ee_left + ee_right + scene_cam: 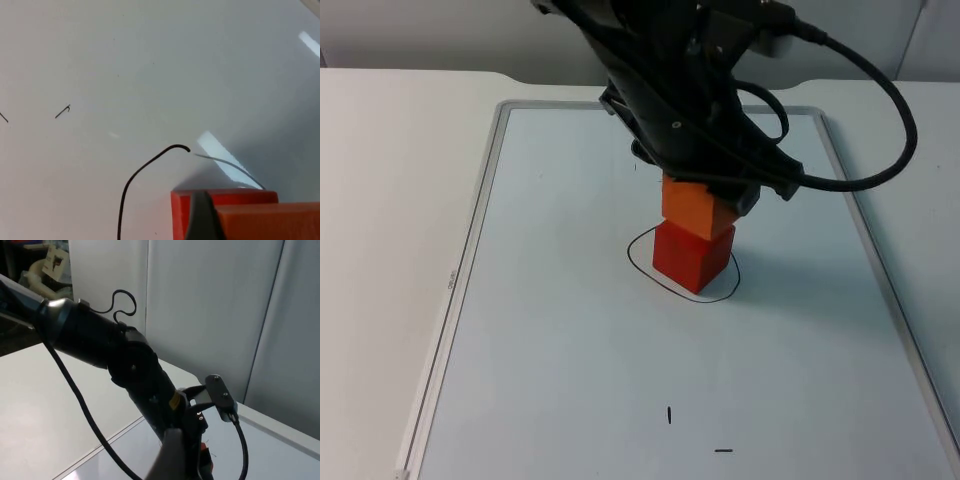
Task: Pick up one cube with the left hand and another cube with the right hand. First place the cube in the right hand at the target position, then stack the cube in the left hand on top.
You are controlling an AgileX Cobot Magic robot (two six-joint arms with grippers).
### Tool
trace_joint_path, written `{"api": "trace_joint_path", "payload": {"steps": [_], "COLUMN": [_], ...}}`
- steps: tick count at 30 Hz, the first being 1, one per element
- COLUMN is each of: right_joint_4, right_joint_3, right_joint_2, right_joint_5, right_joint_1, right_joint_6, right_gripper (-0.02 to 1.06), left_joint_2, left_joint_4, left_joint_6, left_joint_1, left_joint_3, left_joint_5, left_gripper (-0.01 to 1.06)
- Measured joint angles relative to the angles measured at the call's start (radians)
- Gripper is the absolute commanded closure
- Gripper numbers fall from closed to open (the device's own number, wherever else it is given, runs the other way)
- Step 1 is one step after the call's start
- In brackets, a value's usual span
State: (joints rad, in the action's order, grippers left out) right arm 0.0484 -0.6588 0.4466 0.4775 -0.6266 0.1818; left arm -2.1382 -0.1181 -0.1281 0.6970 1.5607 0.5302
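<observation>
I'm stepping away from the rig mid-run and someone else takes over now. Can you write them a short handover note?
Left gripper: down over the stack at the orange cube; whether it grips it cannot be told.
Right gripper: raised, looking across at the left arm; this arm waits.
Red cube sits inside the drawn circle on the whiteboard. The orange cube lies on top, turned slightly against the red one.
Done: red cube placed, orange on it.
Left: make sure the orange cube is released, retract the left arm.
</observation>
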Motion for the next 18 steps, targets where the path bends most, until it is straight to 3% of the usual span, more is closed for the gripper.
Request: {"api": "trace_joint_path", "payload": {"steps": [18], "right_joint_4": [0.0], "right_joint_3": [0.0], "right_joint_2": [0.0], "right_joint_5": [-0.002], "right_joint_1": [0.0], "right_joint_6": [0.0], "right_gripper": [0.3], "left_joint_2": [-0.041], "left_joint_4": [0.0], "left_joint_6": [-0.012], "left_joint_1": [0.0], "left_joint_3": [0.002], "left_joint_5": [-0.012], "left_gripper": [0.86]}}
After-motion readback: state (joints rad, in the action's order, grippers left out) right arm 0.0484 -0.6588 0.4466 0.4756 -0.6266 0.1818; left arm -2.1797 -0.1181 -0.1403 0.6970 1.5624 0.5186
